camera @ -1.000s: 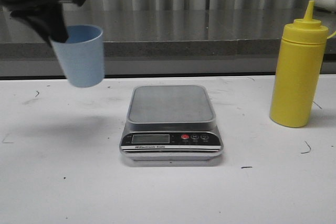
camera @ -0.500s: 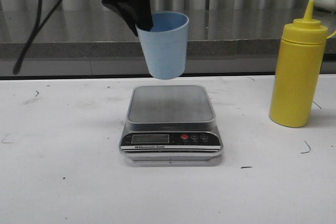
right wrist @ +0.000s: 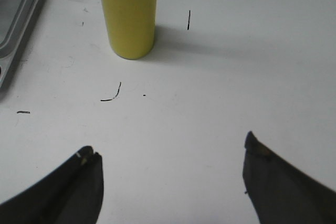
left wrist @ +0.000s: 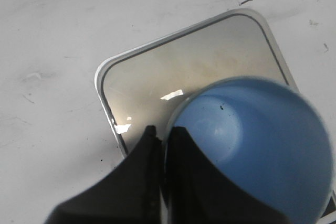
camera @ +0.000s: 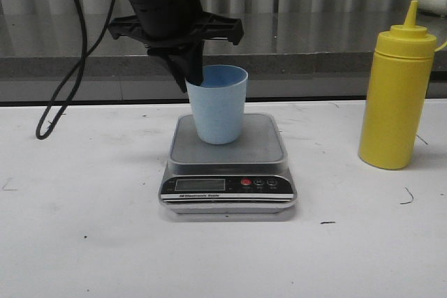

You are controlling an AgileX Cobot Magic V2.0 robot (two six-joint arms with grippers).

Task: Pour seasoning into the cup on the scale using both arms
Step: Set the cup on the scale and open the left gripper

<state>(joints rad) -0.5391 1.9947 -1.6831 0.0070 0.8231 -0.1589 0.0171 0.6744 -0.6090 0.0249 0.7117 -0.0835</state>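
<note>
The light blue cup stands upright on the steel platform of the silver scale. My left gripper is shut on the cup's left rim, one finger inside and one outside; the wrist view shows that pinch on the cup over the scale platform. The yellow seasoning bottle stands upright on the table to the right of the scale. My right gripper hovers open above bare table, a short way from the seasoning bottle. It is out of the front view.
A black cable hangs from the left arm down to the table's back left. A grey ledge runs behind the white table. The scale's corner shows in the right wrist view.
The left arm carried the cup from the far left, rightward over the scale, then lowered it onto the platform. The bottle has not moved.
</note>
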